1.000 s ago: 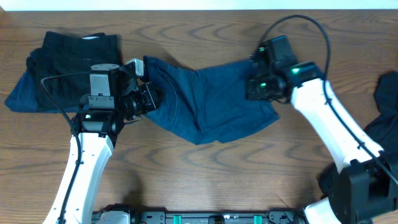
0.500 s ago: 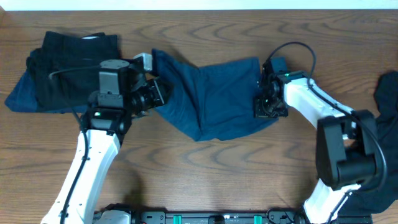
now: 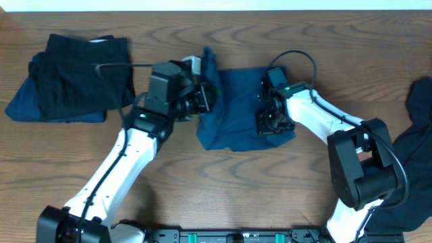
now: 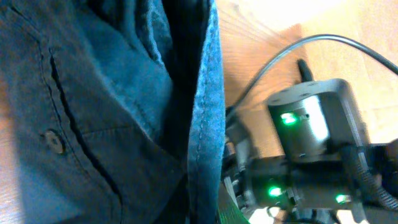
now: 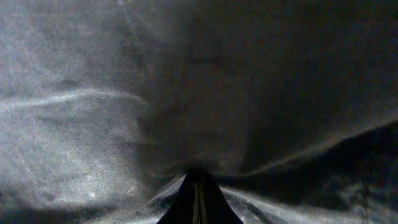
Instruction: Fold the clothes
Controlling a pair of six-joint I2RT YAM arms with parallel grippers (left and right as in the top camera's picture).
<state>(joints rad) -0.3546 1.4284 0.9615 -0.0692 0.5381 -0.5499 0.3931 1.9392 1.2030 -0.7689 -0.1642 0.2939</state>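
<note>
The dark blue denim shorts [image 3: 236, 111] lie mid-table, bunched into a narrow shape. My left gripper [image 3: 202, 94] is shut on their left edge and holds it raised over the middle of the cloth. The left wrist view shows the denim [image 4: 112, 112] hanging close, with a button and seam, and the right arm's wrist beyond it. My right gripper [image 3: 270, 120] sits on the shorts' right side. In the right wrist view its fingers [image 5: 198, 193] are closed together, with the fabric [image 5: 124, 124] puckered around the tips.
A stack of folded black and navy clothes [image 3: 74, 77] lies at the back left. More dark garments [image 3: 415, 135] lie at the right table edge. Bare wood table [image 3: 223, 189] shows in front of the shorts.
My left gripper has carried the shorts' left edge to the right, over the cloth. My right gripper has come down onto the shorts. The shorts are now much narrower.
</note>
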